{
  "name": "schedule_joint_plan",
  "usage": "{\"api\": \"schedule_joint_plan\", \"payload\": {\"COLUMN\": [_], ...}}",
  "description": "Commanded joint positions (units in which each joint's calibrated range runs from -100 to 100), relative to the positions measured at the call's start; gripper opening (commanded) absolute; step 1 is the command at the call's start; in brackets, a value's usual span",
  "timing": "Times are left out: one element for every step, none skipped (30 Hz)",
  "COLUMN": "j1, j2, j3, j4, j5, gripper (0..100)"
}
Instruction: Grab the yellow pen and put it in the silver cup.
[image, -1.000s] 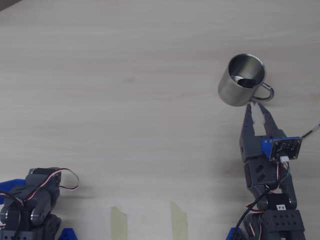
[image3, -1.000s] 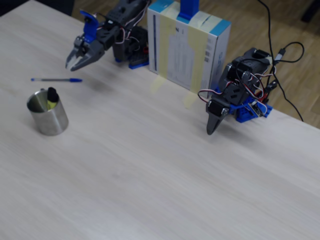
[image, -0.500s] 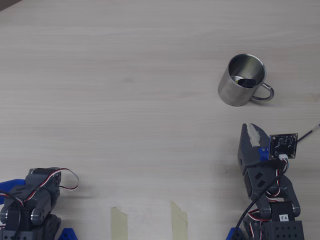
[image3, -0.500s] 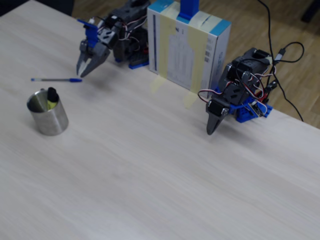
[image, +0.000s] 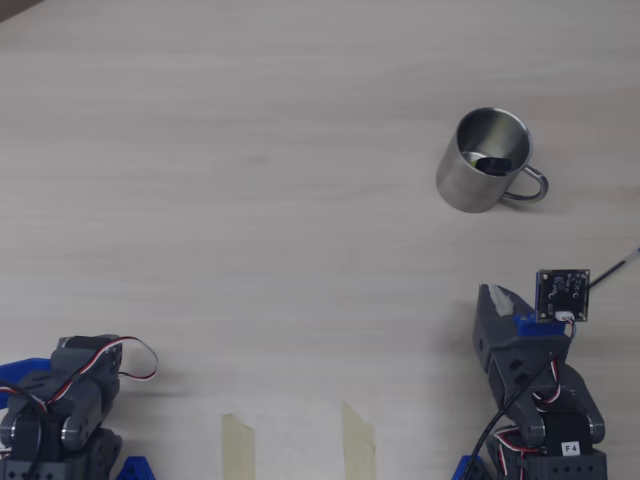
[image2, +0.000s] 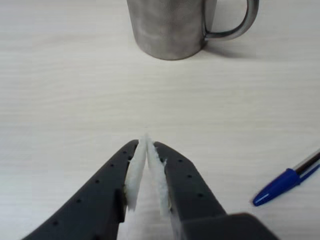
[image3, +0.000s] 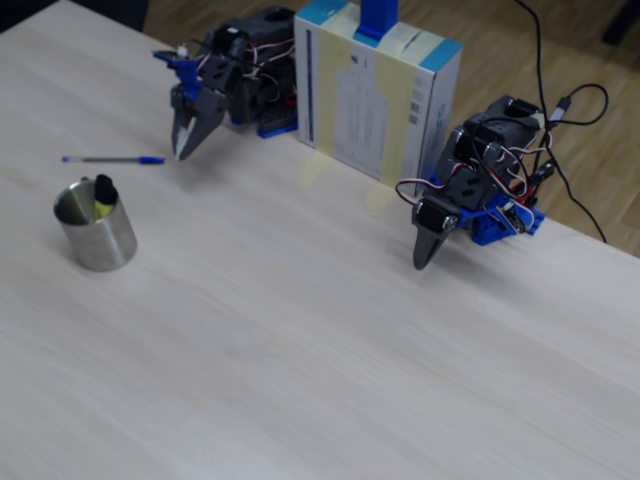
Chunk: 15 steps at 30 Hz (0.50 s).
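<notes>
Gripper (image2: 146, 142) now drawn back from the silver cup (image: 482, 160), fingers together (yellow pen (image3: 103, 197) inside)

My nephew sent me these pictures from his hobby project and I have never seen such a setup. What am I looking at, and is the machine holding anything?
It is a small tabletop robot arm with a two-finger gripper. One camera looks straight down, one rides on the gripper, and one stands off to the side. On the wooden table stands a silver cup with a yellow pen poking out of it. A thin blue pen lies nearby. The gripper's padded fingers are closed together and hold nothing. A second arm sits parked beside a box.
</notes>
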Motion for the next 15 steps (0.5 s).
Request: {"api": "schedule_joint_plan", "payload": {"j1": [-0.5,-0.5,-0.5,-0.5,-0.5,-0.5,-0.5,-0.5,-0.5,-0.5,-0.5,-0.5,-0.5,-0.5,-0.5], "j2": [-2.1,-2.0,-2.0,-2.0,-2.0,-2.1,-2.1,-2.2,-2.2,-2.2,-2.2,-2.3,-2.3,-2.3,-2.3], "j3": [0.7,0.7,0.7,0.7,0.8,0.8,0.8,0.8,0.8,0.8,0.8,0.8,0.8,0.8,0.8], "j4": [4.9,5.6,6.3,7.1,8.0,8.8,9.8,10.8,12.3,13.9,15.2,16.3,17.0,17.7,18.4], "j5": [-1.7,-1.8,-2.0,-2.1,-2.2,-2.2,-2.4,-3.2,-3.9,-4.3,-4.4,-4.5,-4.6,-4.6,-4.6], "gripper": [3,3,3,3,3,3,3,3,3,3,3,3,3,3,3]}}
